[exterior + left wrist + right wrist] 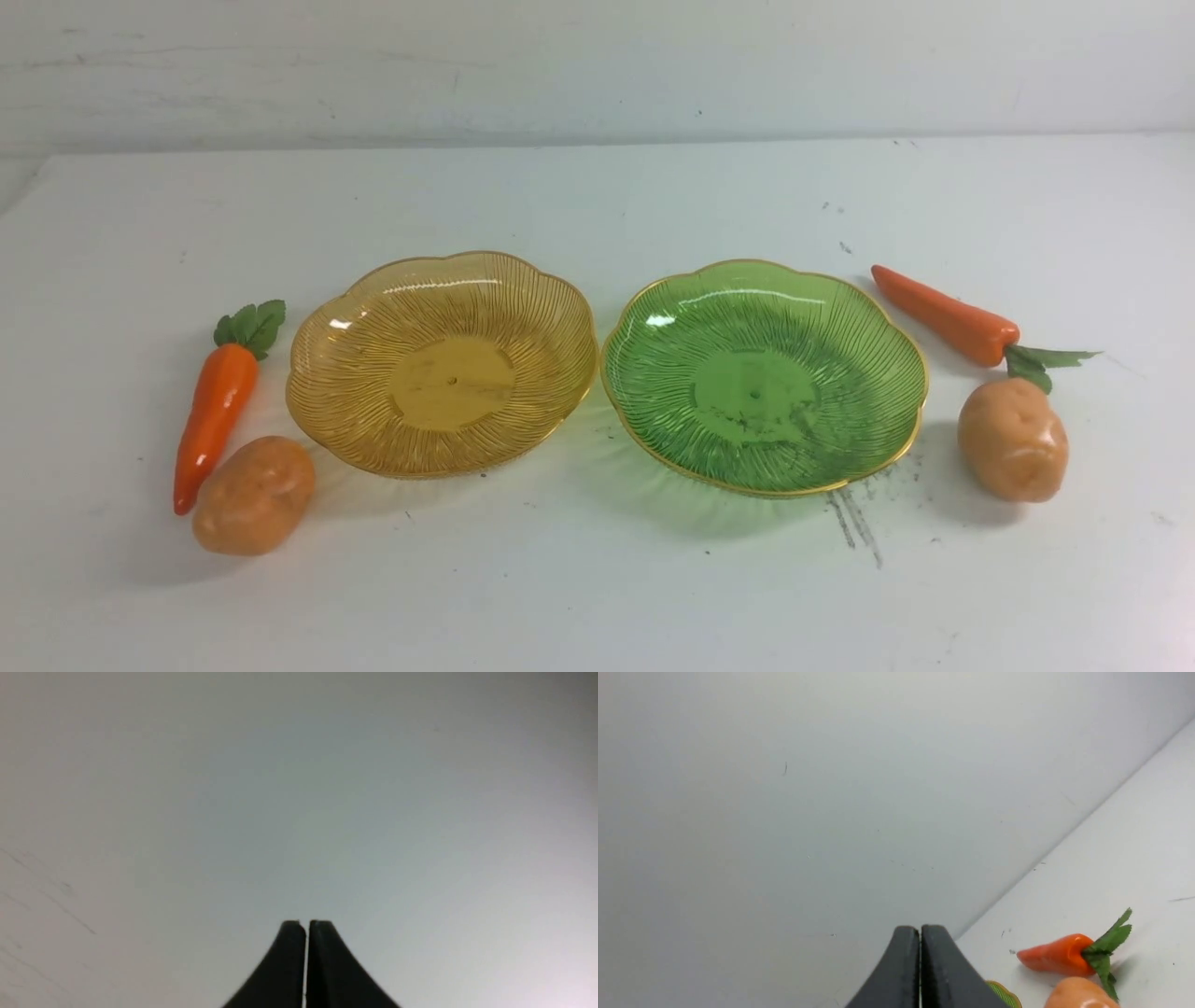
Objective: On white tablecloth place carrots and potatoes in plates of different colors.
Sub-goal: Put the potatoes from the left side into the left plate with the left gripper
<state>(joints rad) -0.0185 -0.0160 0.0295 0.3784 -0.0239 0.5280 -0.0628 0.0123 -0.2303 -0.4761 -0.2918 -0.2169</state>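
— White tablecloth covers the table, and a pale wall stands behind it. What lies on the cloth?

— Two plates sit side by side in the middle. The amber plate is on the left fingers' side and the green plate on the right fingers' side. Their rims are just beside each other, and I cannot tell whether they touch.

— And the vegetables?

— All four lie on the cloth, outside the plates. The left carrot is beside the amber plate's outer rim, its leaves toward the wall. The left potato is just beside that carrot's tip. The right carrot lies slanted past the green plate's outer rim, tip toward the wall. Its leaves reach the right potato.

— How do the fingers stand?

— The left fingers are pressed together with nothing between them. They point at a plain pale surface with a few faint scratches.

— And the right ones?

— The right fingers are also together and hold nothing. They point toward where the wall meets the table. The right carrot and right potato lie on the cloth just beyond their tips, off to one side and apart from them. A sliver of the green plate's rim shows right beside one finger.
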